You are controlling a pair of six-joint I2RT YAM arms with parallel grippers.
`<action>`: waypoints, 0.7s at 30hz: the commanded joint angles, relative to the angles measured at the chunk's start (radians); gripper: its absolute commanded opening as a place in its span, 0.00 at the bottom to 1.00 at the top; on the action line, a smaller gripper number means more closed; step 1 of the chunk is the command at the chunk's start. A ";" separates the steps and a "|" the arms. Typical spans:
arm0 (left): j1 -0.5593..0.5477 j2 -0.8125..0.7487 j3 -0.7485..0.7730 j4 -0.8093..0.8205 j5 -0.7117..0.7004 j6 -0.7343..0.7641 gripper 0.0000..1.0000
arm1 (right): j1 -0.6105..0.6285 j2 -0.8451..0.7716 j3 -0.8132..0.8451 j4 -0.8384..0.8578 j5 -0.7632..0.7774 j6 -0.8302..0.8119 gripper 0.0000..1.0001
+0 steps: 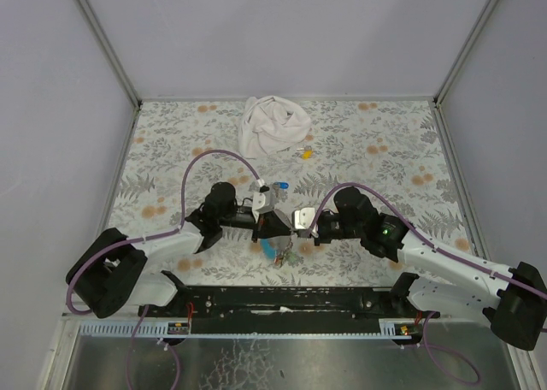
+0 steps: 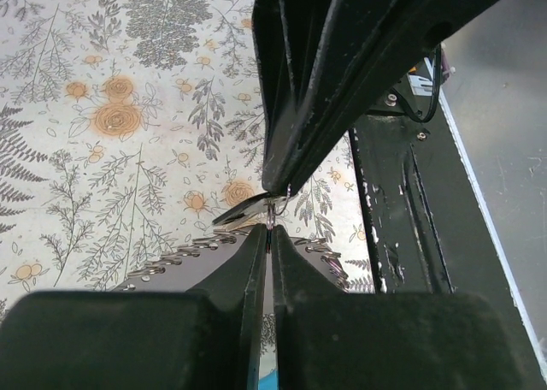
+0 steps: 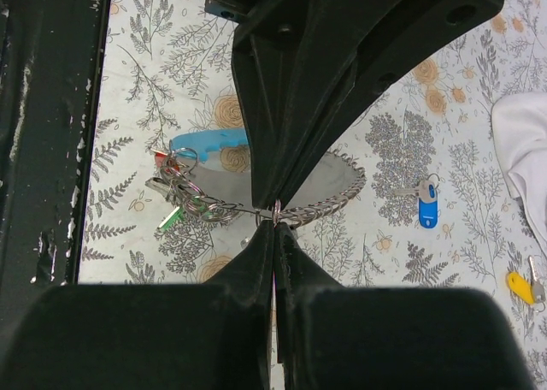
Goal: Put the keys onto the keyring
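Both arms reach in low from the near edge and meet tip to tip mid-table. left gripper [image 2: 268,233] and right gripper [image 3: 275,224] are each clamped on the keyring [image 3: 275,208], a thin wire loop pinched between their opposed tips. Its strap [image 3: 210,142], grey with a blue inner face, trails toward the near edge beside a bunch of keys [image 3: 181,197]. Further out a blue-capped key [image 3: 427,206] lies loose on the floral table [image 1: 171,142]. A yellow-capped key [image 3: 518,286] lies beyond that, then a crumpled white cloth [image 1: 272,125].

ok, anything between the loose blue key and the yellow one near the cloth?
Nothing. Only bare floral table lies between the blue key and the yellow key. The right wrist view shows it best, and the top view agrees.
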 commanded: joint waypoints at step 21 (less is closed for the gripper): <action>-0.001 -0.046 -0.174 0.486 -0.460 -0.589 0.00 | 0.024 -0.042 -0.033 0.052 0.033 0.065 0.00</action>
